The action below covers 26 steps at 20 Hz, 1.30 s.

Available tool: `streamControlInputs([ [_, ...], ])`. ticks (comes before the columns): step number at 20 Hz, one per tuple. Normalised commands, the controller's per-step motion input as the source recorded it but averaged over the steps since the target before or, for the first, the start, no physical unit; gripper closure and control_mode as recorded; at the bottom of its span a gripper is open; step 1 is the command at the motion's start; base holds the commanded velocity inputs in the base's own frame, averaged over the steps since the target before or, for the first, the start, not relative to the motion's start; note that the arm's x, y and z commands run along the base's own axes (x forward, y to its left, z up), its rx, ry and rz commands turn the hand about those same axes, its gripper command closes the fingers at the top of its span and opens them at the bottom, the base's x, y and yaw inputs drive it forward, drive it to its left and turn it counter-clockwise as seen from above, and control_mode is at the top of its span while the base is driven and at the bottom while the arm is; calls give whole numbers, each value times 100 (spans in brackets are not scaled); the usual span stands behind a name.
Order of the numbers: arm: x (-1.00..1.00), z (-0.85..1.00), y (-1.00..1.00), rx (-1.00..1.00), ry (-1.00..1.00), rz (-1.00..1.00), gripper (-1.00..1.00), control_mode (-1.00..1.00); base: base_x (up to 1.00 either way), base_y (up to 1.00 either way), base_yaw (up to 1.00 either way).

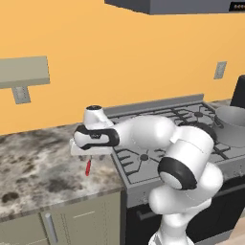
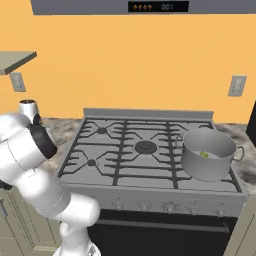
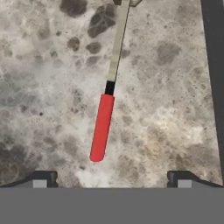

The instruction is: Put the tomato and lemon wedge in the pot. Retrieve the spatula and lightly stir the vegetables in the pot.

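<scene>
Kitchen scene with a gas stove set into a speckled stone counter against an orange wall. A dark range hood hangs above the stove, and a grey shelf is fixed to the wall at the left, with a wall outlet just beneath it; a second outlet sits on the wall to the right of the stove. The white arm bends over the stove's left edge and reaches out above the counter.

The pot stands on the stove's front right burner, upright, well apart from the arm's working end. Inside it a small yellow-green piece, the lemon wedge, lies on the bottom near the far wall. Whether the tomato is also inside cannot be told.

The spatula lies flat on the counter, just left of the stove. In the hand view its red handle points toward the camera and its pale shaft runs away to the top edge, where the head is cut off. In the left base view its red handle shows below the hand.

The pincer hovers above the handle end with its two fingertips spread wide, one to either side of the handle line. It grips nothing and does not touch the spatula.
</scene>
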Motion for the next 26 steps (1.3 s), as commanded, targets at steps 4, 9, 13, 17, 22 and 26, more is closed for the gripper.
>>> streamControlInputs([
  [4,7,-33,2,-9,6,-3,-100,-100,0,0,0],
  [9,7,-53,11,-5,2,-1,-100,-100,0,0,0],
  [13,5,-29,10,0,0,0,-100,-100,0,0,0],
  [17,4,-36,1,0,2,0,-100,-100,0,0,0],
  [22,1,-41,0,0,6,0,-100,-100,0,0,0],
  [26,0,-8,2,0,3,0,-100,-100,0,0,0],
])
